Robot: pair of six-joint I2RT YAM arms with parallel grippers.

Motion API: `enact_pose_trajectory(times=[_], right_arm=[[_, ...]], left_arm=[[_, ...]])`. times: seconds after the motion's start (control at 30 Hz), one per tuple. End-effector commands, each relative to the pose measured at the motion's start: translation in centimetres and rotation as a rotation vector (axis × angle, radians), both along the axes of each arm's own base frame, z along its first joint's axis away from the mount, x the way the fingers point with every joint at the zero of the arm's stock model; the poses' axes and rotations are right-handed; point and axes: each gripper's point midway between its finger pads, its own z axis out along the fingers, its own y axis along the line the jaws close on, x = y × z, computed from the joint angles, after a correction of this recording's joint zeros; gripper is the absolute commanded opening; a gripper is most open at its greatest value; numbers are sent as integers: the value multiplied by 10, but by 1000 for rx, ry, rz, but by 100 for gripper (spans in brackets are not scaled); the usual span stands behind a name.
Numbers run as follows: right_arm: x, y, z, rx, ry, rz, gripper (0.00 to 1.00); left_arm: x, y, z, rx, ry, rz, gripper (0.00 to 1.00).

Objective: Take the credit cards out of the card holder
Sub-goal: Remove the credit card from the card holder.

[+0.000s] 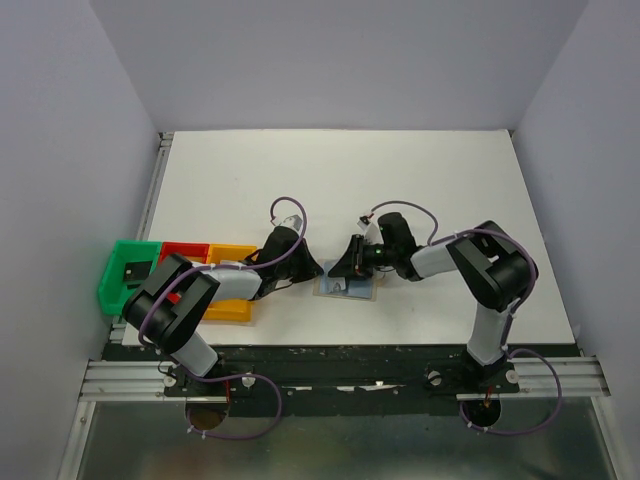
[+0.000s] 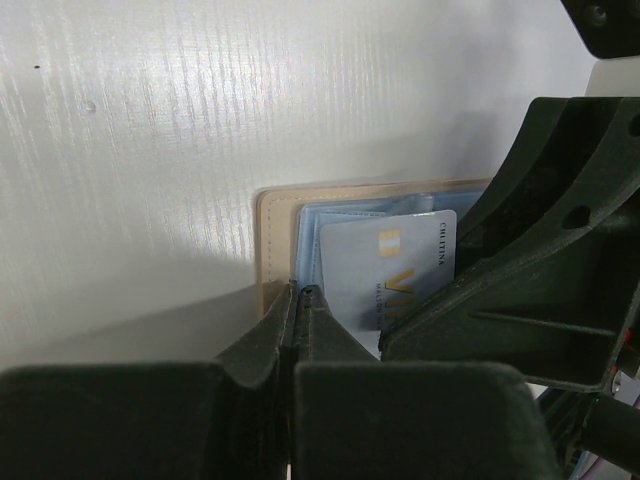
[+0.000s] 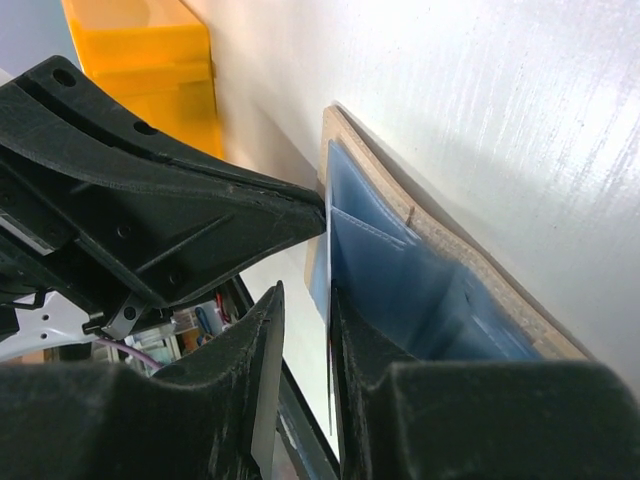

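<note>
– two grippers are over your card holder [image 1: 345, 288], yes?

– yes. it lies open and flat on the table [image 1: 340, 180], close to the near edge, between the two arms and just right of the yellow bin [image 1: 232, 254].

– what's your left gripper [image 2: 302, 295] doing?

– its fingers are pressed together with the holder's thin edge between them, and the tips sit down on the holder's left end, where the tan border meets the light-blue panel.

– and your right gripper [image 3: 305, 300]?

– it comes in from the right, tip to tip with the left one. its fingers stand partly spread with a gap showing. a thin card edge runs up between them, against the right-hand finger, not pinched from both sides.

– which card?

– the silvery-white card [image 2: 400, 270]. in the left wrist view it sticks partway out of the blue pocket, gold print showing, with the right gripper's body over its right side.

– other cards?

– you can't tell from these views.
</note>
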Motion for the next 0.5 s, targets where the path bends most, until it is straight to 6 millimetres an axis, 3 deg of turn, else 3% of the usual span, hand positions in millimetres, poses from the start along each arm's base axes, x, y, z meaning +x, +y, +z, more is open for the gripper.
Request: enact_pose_trajectory(times=[0.0,0.47], right_arm=[[-3,0,11,-2,-33,28,32],[-4,-13,13,-23,-48,9,30]], left_arm=[[-12,10,-14,47,45,14,0],[-11,16,-19,71,66,38,0]])
